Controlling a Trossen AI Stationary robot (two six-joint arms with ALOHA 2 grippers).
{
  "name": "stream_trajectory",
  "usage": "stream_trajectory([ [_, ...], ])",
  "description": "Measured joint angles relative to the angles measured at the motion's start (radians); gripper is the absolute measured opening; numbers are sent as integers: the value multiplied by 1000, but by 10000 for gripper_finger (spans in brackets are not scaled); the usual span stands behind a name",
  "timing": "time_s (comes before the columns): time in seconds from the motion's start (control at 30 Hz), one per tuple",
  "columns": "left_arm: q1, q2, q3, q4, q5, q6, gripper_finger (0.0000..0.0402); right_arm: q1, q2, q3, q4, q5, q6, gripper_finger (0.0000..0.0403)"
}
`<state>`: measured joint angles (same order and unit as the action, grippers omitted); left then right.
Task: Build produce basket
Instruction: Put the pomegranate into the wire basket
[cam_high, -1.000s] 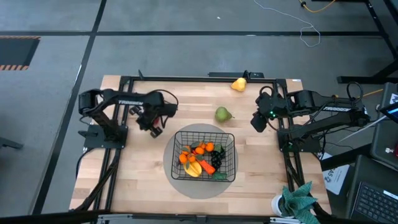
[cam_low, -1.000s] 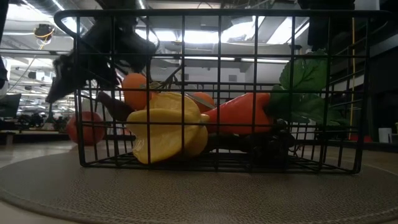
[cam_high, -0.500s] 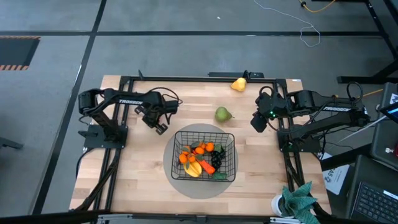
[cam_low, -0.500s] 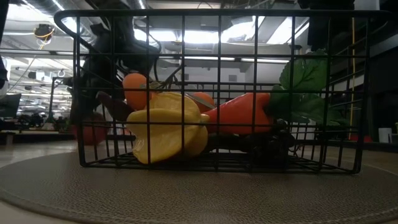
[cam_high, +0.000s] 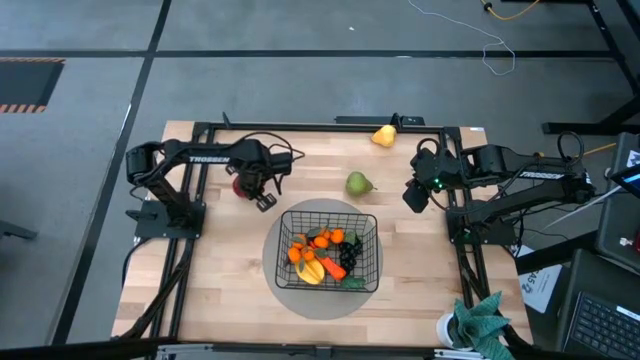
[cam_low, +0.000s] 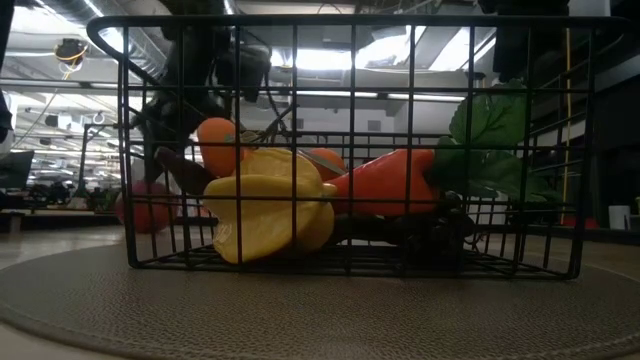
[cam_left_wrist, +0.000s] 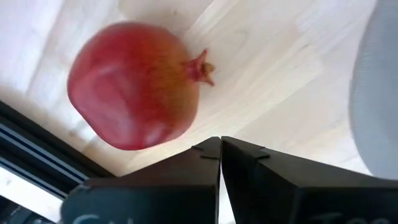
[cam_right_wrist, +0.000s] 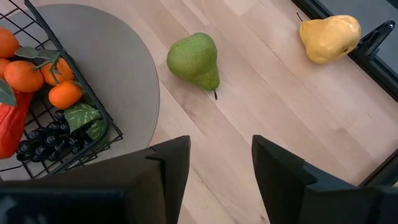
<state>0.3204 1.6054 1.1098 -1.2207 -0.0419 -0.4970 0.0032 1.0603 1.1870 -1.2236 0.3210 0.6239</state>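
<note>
Pomegranate (cam_left_wrist: 132, 85), round and red, lies on the counter (cam_high: 220, 260) with its little crown pointing toward the grey mat (cam_left_wrist: 379, 87), just ahead of the left claw (cam_left_wrist: 220, 144), whose fingers are pressed together, empty.

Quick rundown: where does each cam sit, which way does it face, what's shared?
High: overhead, straight down; both arms, basket.
Low: table height, through the basket; left arm behind.
Left wrist: over red fruit; left gripper shut.
Right wrist: toward green pear, yellow pear; right gripper open.
Shared: high and right wrist both show the pears.
</note>
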Motion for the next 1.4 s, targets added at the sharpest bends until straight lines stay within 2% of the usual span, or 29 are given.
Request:
stream_trajectory([
  [0.1, 0, 0, 32, -11, -17, 58, 3, 0, 0, 0, 0, 0, 0, 161],
  [0.3, 2, 0, 39, 1, -128, 139, 21, 0, 0, 0, 0, 0, 3, 161],
  [0.7, -52, 0, 39, 152, -105, 506, 123, 0, 0, 0, 0, 0, 3, 161],
  [0.83, -74, 0, 39, 152, -148, 658, 148, 0, 0, 0, 0, 0, 4, 161],
  [1.03, -74, 1, 39, 152, -177, 894, 156, 0, 0, 0, 0, 0, 4, 161],
  [1.27, -65, 6, 37, 155, -175, 905, 155, 0, 0, 0, 0, -1, -1, 161],
  [1.4, -66, 6, 27, 169, -174, 962, 156, 0, 0, 0, 0, -1, 0, 161],
])
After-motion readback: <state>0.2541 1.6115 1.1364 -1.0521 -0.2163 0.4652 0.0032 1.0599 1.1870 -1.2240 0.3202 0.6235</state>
